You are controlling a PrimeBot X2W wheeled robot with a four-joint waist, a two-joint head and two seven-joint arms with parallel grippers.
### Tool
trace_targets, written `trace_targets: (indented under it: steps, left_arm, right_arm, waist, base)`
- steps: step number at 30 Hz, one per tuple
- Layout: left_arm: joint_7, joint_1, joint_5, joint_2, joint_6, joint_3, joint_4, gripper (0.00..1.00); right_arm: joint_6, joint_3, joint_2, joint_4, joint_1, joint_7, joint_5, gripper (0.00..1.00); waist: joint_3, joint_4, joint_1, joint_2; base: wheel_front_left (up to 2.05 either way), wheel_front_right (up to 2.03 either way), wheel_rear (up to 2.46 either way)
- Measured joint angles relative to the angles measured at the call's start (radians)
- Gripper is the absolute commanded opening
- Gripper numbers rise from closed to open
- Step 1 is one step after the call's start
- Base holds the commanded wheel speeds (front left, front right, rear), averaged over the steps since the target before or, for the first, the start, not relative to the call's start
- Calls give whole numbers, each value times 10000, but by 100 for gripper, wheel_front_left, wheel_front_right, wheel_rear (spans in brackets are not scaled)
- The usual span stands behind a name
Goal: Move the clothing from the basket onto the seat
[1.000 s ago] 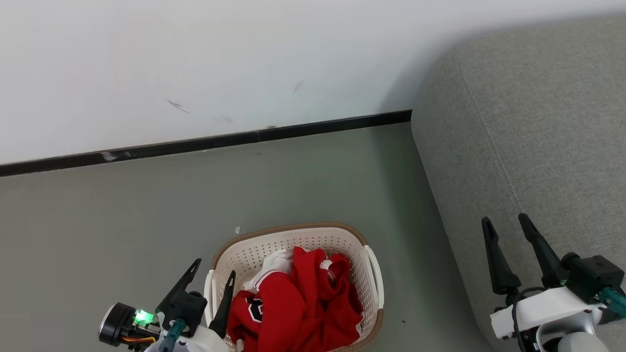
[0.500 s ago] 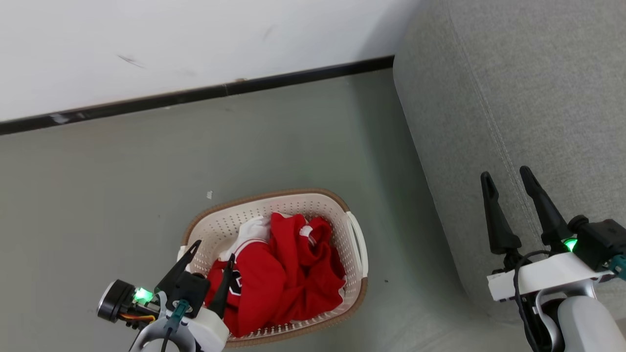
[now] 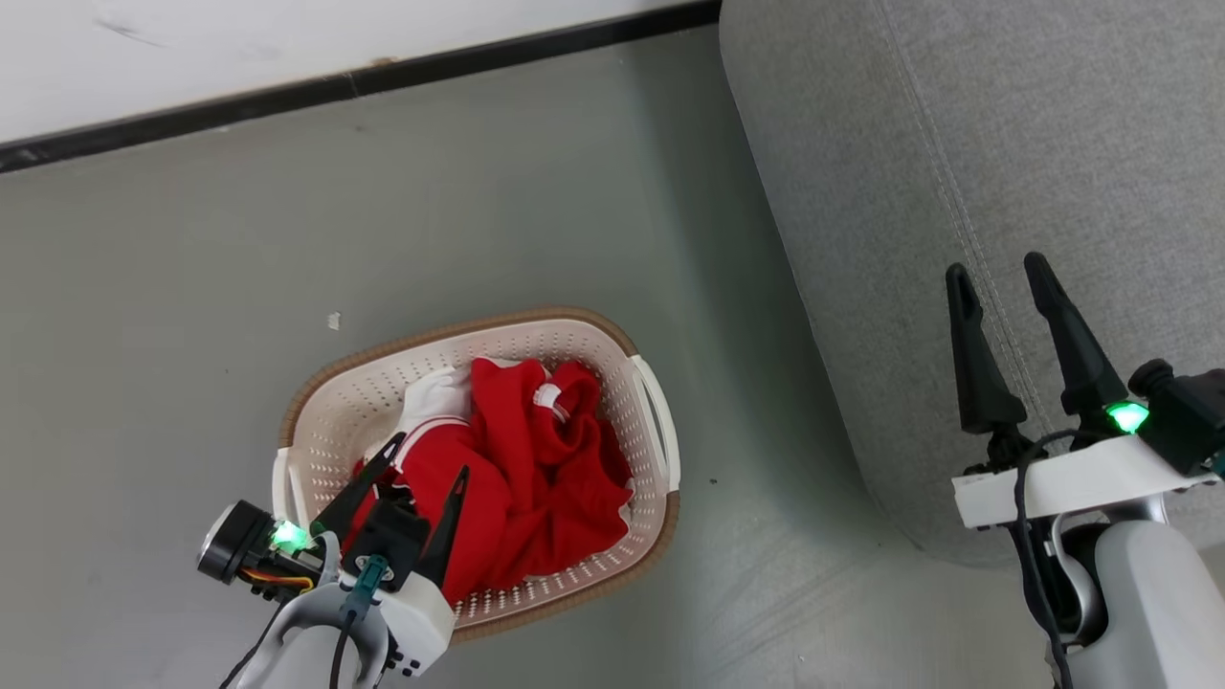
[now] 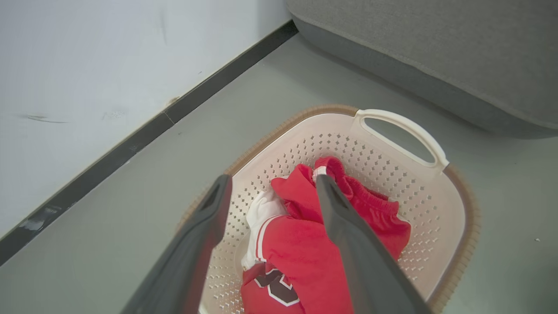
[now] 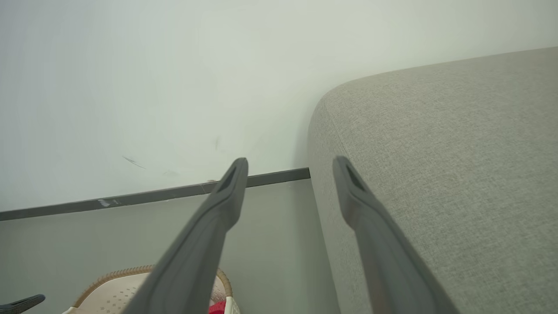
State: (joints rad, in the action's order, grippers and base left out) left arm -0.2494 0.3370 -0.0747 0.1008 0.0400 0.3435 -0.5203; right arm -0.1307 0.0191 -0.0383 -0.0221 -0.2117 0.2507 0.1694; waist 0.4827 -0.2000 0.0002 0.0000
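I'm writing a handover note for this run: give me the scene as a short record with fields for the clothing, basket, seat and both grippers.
clothing: clothing, red with white trim, bunched inside the basket
basket: basket, cream, perforated, standing on the floor
seat: seat, grey, to the basket's right
left gripper: left gripper, open, poised over the clothing, gripping nothing
right gripper: right gripper, open, holding nothing, over the seat's edge
progress: transfer not yet begun

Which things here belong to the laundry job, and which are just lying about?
Job:
clothing
basket
seat
left gripper, open over the basket

Lying about:
small white scrap on the floor
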Motion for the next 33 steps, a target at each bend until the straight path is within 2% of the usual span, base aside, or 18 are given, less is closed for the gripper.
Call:
trace_targets:
  steps: [16, 33]
  left_arm:
    - [0, 533, -339, 355, 0, 171, -639, 100]
    - [0, 1320, -863, 637, -94, 566, -1438, 100]
  right_arm:
    - [0, -407, -4, -58, -1166, 2, 359, 100]
    - [0, -376, -4, -79, -1901, 4, 673, 100]
  waist:
    - [1291, -699, 0, -1]
    - [2406, -1291, -1, 0]
  base:
    - [0, 0, 0]
    - [0, 0, 0]
